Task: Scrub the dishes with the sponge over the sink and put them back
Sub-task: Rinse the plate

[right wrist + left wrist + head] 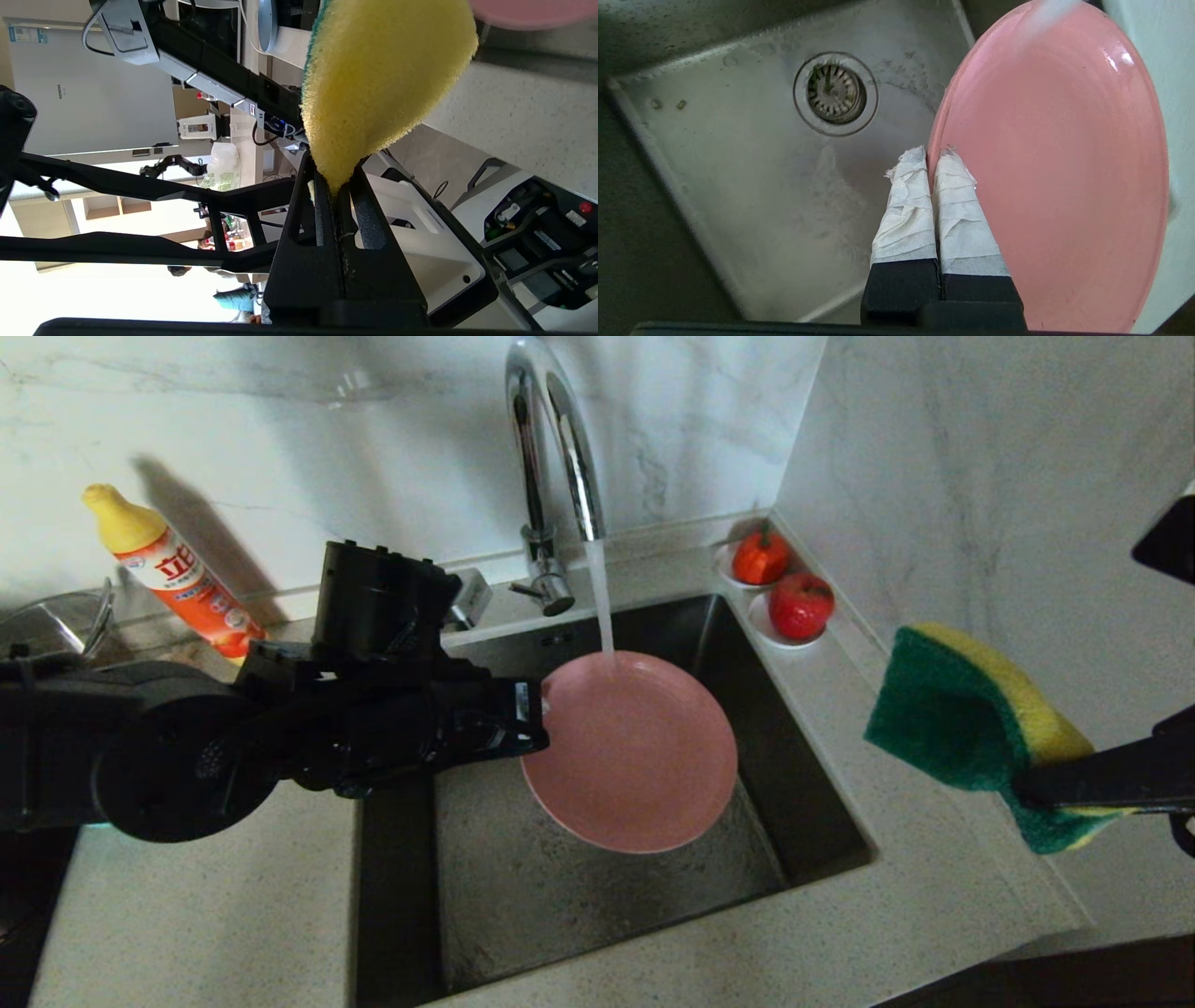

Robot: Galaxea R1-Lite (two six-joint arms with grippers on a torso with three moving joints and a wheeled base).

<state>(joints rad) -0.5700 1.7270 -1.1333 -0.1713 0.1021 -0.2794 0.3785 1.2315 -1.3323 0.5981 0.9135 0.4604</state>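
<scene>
My left gripper (540, 709) (931, 156) is shut on the rim of the pink plate (644, 756) (1064, 177), holding it tilted over the sink (523, 896) (752, 186). Water from the chrome tap (551, 439) runs onto the plate's far edge. Off to the right, above the counter, my right gripper (1032, 793) (332, 172) is shut on one end of the sponge (971, 728) (378, 79), its green side facing the sink. The bowl is only partly in view, and the spoon is out of view.
An orange detergent bottle (173, 569) leans at the back left beside a glass pot lid (51, 621). Two white saucers with red fruit (784, 583) sit at the sink's back right corner. The drain strainer (836, 93) lies in the basin floor.
</scene>
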